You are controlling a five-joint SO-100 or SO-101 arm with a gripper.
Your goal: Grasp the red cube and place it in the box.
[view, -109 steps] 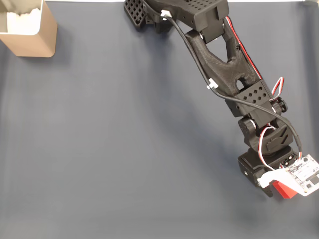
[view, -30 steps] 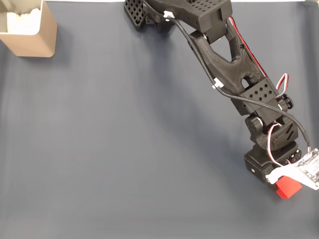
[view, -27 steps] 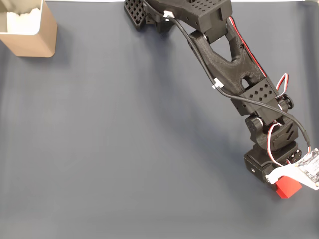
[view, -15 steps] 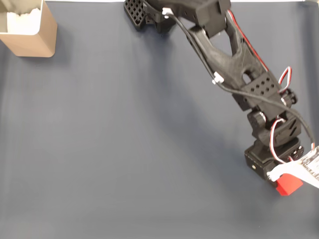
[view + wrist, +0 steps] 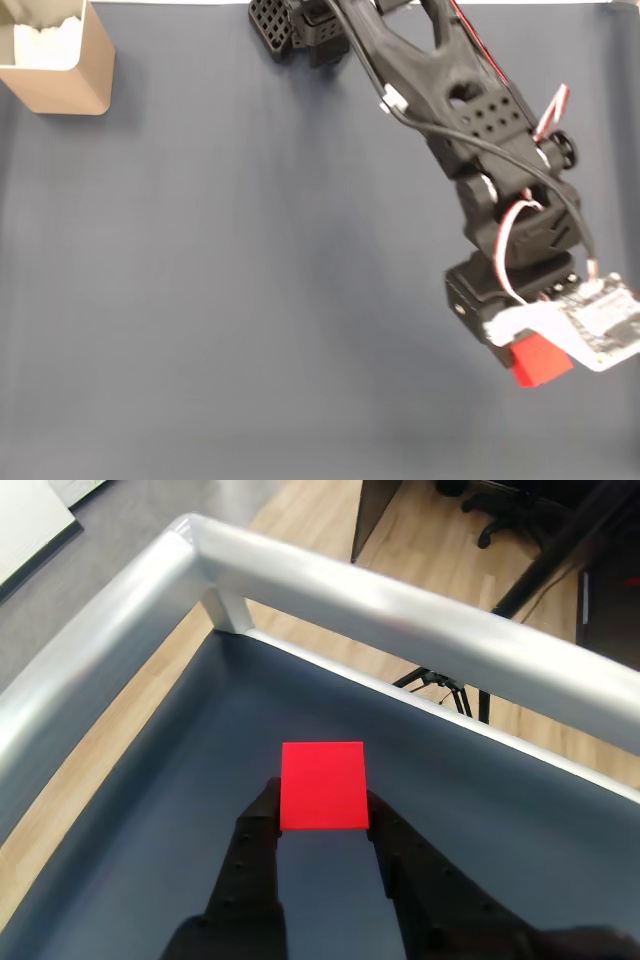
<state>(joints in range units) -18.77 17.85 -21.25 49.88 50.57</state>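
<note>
Pinching the smooth, flat-faced red cube [image 5: 322,785] between matte black fingers [image 5: 262,825], the gripper [image 5: 322,815] clamps it.

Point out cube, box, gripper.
cube [image 5: 322,785], wrist view, middle of its red face
box [image 5: 75,72], fixed view, tan outer wall
gripper [image 5: 322,820], wrist view, midway between the fingertips, shut on the cube
</note>
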